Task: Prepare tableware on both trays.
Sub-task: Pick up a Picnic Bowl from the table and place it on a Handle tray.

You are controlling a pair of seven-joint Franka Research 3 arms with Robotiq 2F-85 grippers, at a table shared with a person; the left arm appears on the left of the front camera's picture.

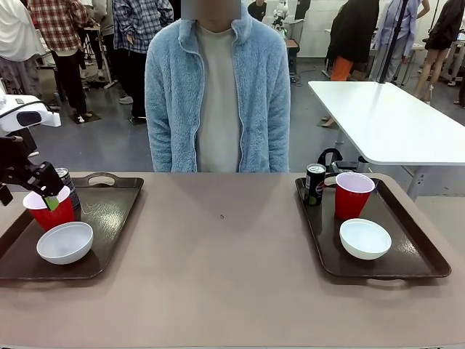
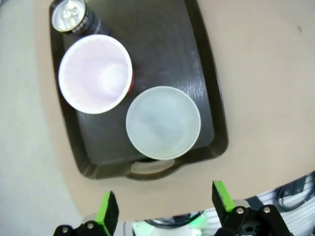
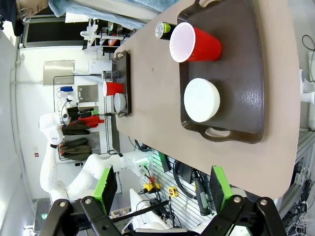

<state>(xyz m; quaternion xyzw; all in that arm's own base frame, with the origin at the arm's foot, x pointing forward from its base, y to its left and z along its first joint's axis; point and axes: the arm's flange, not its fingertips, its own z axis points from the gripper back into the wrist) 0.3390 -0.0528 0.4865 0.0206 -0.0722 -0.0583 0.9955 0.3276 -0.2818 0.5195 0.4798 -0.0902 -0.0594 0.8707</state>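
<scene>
On the left tray [image 1: 109, 214] stand a red cup [image 1: 49, 212], a white bowl [image 1: 65, 242] and a dark can [image 1: 67, 183]. My left gripper [image 1: 45, 195] hangs open just in front of that cup. From above, the left wrist view shows the tray [image 2: 197, 64], cup [image 2: 95, 73], bowl [image 2: 163, 122] and can [image 2: 71, 15], with the open gripper [image 2: 165, 204] past the tray's handle end, holding nothing. The right tray [image 1: 414, 251] carries a can [image 1: 314, 184], red cup [image 1: 353, 195] and bowl [image 1: 365, 238]. My right gripper [image 3: 162, 189] is open, well off the right tray [image 3: 246, 73].
A person in a light blue fleece [image 1: 218, 94] stands at the table's far edge, between the trays. The tan tabletop [image 1: 218, 254] spans between the trays. A white table [image 1: 392, 120] stands behind on the right, with other people farther back.
</scene>
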